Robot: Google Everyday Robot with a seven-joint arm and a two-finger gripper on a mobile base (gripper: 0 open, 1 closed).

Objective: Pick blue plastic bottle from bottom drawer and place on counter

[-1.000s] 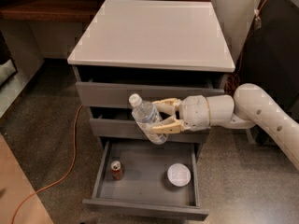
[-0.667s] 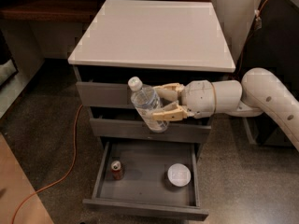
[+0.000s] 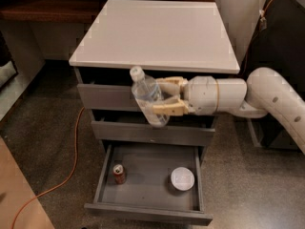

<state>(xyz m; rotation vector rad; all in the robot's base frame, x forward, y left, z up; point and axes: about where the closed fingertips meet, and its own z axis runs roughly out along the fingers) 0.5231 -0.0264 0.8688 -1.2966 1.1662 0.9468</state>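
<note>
A: Gripper position?
B: Gripper (image 3: 156, 97) is in front of the cabinet, level with the top drawer (image 3: 105, 97). The arm (image 3: 271, 97) comes in from the right of the view.

A: Finger state?
B: Clamped on the bottle (image 3: 144, 90). One finger (image 3: 170, 82) lies across the upper side of the body, the other on the lower side. Both touch it. Nothing but the gripper carries the bottle.

A: Bottle attitude?
B: Tilted. The white cap is up and left of the gripper, and the base is down and slightly right.

A: Counter?
B: Counter (image 3: 157, 30) is above and behind the gripper. The cap shows just under its front edge. Gap in depth: cannot tell.

A: Bottom drawer?
B: Bottom drawer (image 3: 143, 211) is pulled out, directly below the gripper. Inside, a can (image 3: 119, 174) stands upright below-left of the gripper. A white bowl (image 3: 182, 179) sits below and slightly right. The two are well apart.

A: Anything else?
B: Middle drawer (image 3: 143, 132) front is just under the gripper. An orange cable (image 3: 71, 161) lies on the floor, low to the left.
</note>
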